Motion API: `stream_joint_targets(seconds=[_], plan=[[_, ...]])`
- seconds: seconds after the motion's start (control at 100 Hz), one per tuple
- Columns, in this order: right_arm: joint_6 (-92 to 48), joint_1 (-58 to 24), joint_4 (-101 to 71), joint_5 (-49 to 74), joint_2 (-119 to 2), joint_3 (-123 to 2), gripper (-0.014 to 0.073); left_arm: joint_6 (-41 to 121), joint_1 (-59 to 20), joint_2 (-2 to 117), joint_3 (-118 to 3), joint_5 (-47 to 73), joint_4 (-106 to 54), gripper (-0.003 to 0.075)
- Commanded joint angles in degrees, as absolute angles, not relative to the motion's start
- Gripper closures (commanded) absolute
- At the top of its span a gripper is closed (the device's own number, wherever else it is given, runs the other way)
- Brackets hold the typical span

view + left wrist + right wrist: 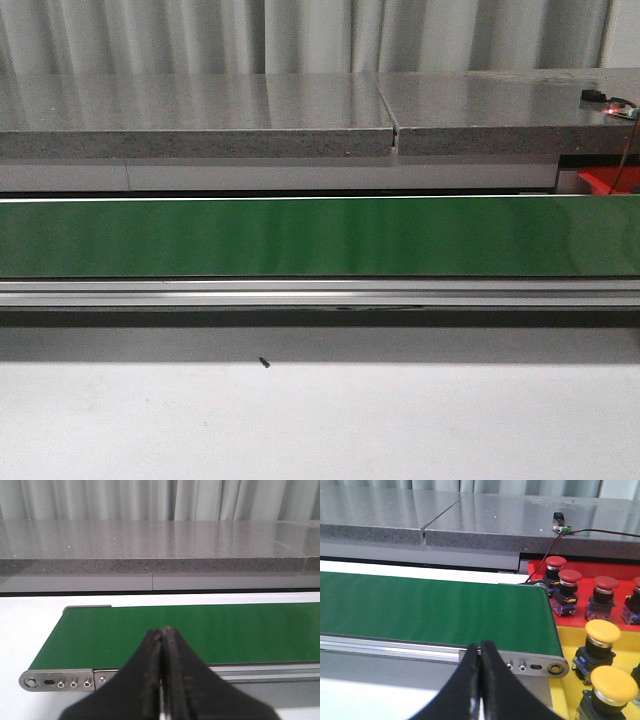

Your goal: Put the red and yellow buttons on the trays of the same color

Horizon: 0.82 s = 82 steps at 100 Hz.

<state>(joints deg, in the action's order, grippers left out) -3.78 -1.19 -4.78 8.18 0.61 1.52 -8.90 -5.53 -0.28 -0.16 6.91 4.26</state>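
In the right wrist view several red buttons (569, 577) stand on a red tray (580, 620) past the belt's end. Two yellow buttons (603, 631) stand on a yellow tray (566, 645) nearer to me. My right gripper (480, 646) is shut and empty, at the green conveyor belt's (435, 611) near rail, apart from the buttons. My left gripper (164, 631) is shut with nothing in it, over the near edge of the belt (200, 635) by its other end. A corner of the red tray (604, 180) shows in the front view; neither gripper does.
The green belt (320, 238) runs across the front view with nothing on it. Behind it lies a grey stone counter (300, 115) with a small sensor and wire (562, 525) at its right end. A small black speck (264, 362) lies on the white table.
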Motion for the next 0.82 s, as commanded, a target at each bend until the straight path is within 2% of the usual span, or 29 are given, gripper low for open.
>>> stream_joint_targets(seconds=[0.0, 0.81], plan=[[-3.87, -1.34, -4.40, 3.62, 1.73, 0.62, 0.0702, -9.58, -5.93, -2.18, 1.71, 1.57, 4.50, 0.0741], [-3.87, -1.34, -4.40, 3.62, 1.73, 0.62, 0.0702, -9.58, -5.93, -2.18, 1.71, 2.05, 4.50, 0.0741]])
